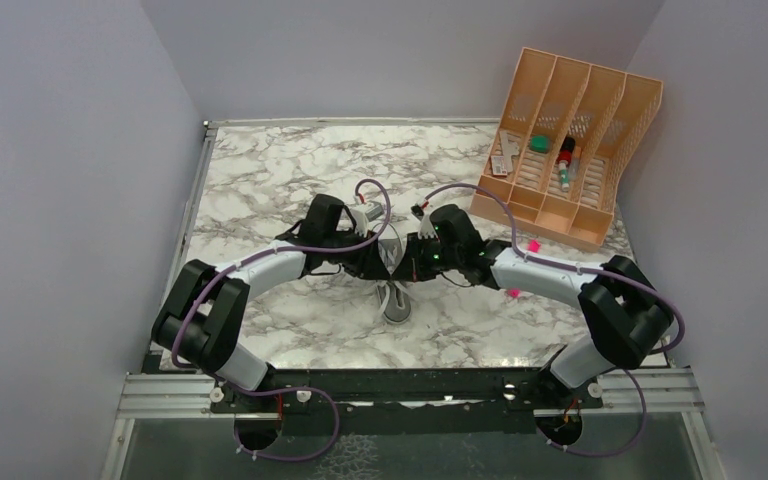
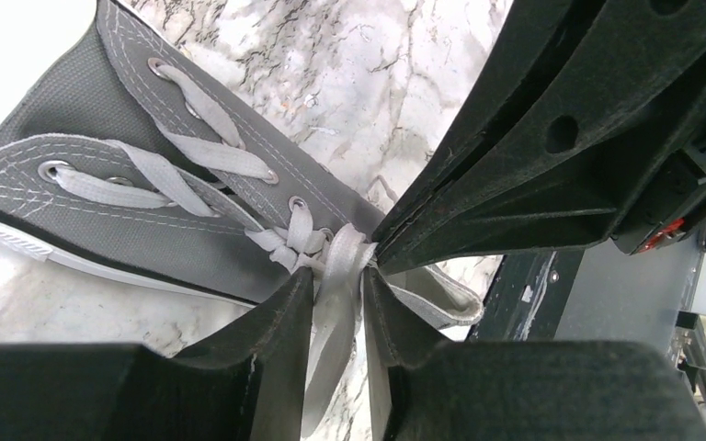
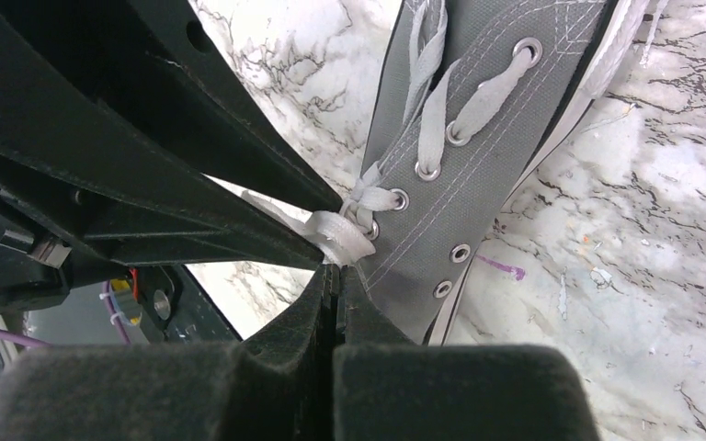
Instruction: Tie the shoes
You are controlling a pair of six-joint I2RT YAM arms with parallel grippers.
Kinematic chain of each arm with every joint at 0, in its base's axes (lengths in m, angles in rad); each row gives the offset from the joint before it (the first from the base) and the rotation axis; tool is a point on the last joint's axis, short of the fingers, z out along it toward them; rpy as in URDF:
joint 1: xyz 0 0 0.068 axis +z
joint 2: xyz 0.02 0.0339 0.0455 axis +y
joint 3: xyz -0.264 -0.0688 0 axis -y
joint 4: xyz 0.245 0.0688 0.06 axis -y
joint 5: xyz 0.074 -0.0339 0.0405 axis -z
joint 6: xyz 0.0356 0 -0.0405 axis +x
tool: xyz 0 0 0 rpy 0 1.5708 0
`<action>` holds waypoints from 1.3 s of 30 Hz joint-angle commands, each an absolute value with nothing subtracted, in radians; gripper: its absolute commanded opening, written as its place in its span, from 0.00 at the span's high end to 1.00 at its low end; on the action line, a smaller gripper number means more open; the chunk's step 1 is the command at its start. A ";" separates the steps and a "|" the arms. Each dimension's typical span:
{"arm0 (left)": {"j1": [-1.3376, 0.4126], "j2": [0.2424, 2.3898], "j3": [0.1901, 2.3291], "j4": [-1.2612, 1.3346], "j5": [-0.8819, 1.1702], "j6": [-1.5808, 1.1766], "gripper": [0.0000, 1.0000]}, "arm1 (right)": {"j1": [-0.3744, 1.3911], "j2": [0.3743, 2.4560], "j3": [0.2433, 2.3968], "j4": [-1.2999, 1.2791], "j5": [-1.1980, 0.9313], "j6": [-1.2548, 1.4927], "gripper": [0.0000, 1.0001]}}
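Top view: a white marble-patterned tabletop with grey veins point(image 1: 280, 170) carries a small grey canvas sneaker with a white rubber sole rim point(image 1: 396, 303). The sneaker lies near the middle of the table, right under the spot where the two arms meet. The left arm, white and black point(image 1: 260, 268), reaches in from the left, and the right arm point(image 1: 550, 270) reaches in from the right. Their wrists almost touch above the shoe. A peach-coloured slotted plastic desk organiser point(image 1: 605, 110) stands at the far right corner, well apart from the shoe.

Left wrist view: the sneaker stands upright on the marble, eyelets and crossed lacing in view. The left gripper point(image 2: 335, 280) has its two black fingers point(image 2: 276, 322) closed on a flat white lace point(image 2: 331, 317), which runs down between them from the knot. The tip of the other gripper meets the same knot from the upper right.

Right wrist view: the right gripper point(image 3: 335, 274) has its fingers pressed together. A fold of the lace lies right at their tips, beside the eyelet row. Whether the fold is nipped between the tips cannot be told.
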State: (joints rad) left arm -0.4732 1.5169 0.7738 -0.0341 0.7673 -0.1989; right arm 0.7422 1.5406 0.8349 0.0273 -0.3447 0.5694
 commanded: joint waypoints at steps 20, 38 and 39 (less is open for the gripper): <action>-0.492 1.517 0.818 -0.060 0.646 -0.196 0.95 | 0.711 1.500 0.923 -0.076 -0.331 0.417 0.64; -0.494 1.489 0.800 -0.064 0.628 -0.232 0.95 | 0.626 1.718 1.031 -0.026 -0.732 0.247 0.75; -0.494 1.487 0.800 -0.065 0.626 -0.233 0.95 | 0.625 1.728 1.035 -0.025 -0.741 0.248 0.77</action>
State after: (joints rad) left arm -0.4870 1.5131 0.7910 -0.0689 0.6601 -0.2260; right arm 0.6209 1.6936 0.9977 -0.0456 -0.6403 0.2829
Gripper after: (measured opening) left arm 0.057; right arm 0.256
